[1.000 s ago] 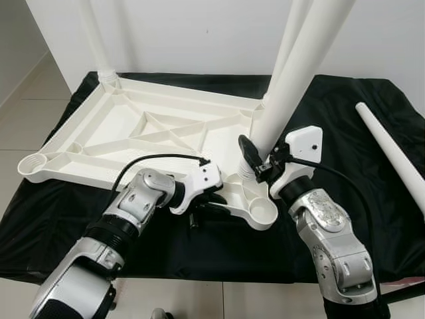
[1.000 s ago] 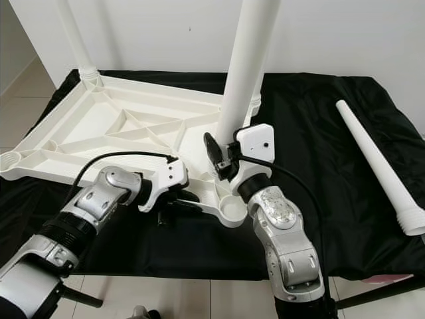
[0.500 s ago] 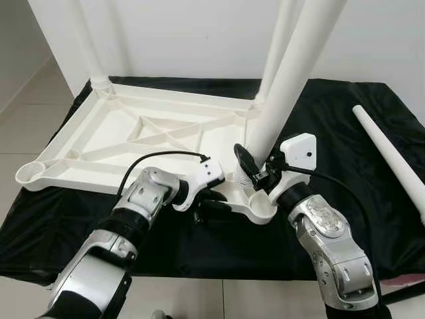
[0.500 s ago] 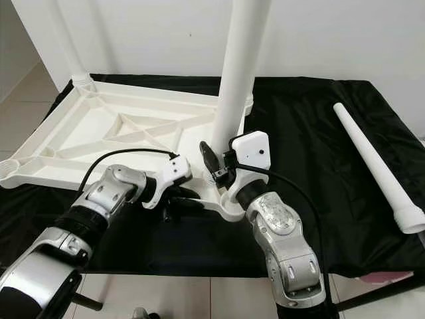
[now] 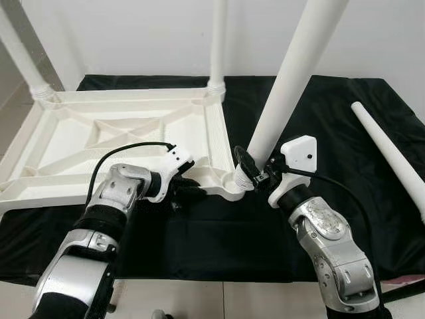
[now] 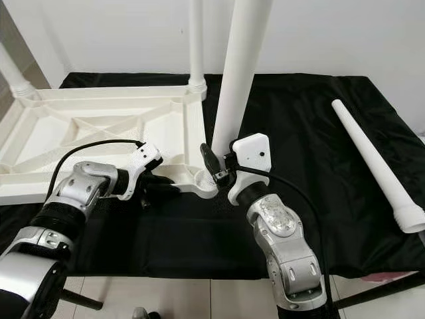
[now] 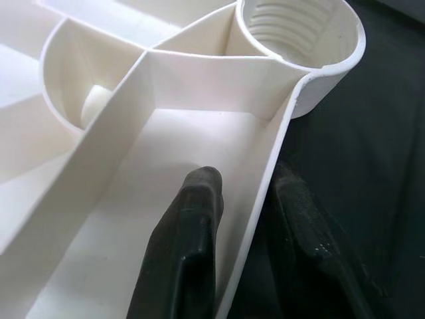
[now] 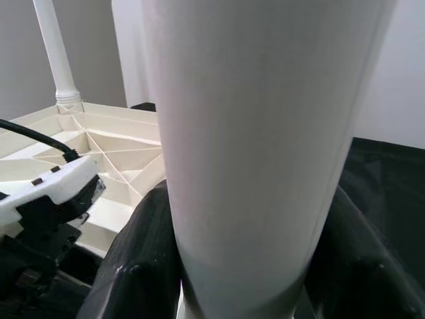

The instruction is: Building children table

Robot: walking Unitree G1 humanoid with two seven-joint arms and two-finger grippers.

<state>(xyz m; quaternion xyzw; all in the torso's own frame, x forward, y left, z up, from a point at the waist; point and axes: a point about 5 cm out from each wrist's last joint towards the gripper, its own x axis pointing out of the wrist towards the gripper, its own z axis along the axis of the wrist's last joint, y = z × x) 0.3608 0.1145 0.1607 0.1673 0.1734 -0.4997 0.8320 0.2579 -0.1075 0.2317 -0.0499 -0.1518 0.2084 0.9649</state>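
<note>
I see the white tabletop (image 5: 126,133) lying upside down on the black cloth (image 5: 332,119); my left gripper (image 7: 242,199) pinches its near rim beside the corner socket (image 7: 299,26); my right gripper (image 5: 255,174) is clamped around the leg (image 5: 292,80) tilted beside that socket; a loose leg (image 5: 392,159) lies to the right.

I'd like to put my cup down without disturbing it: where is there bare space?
Bare black cloth lies between the leg held by the right gripper and the loose leg. The tabletop corner, gripped by the left gripper, is crowded.
</note>
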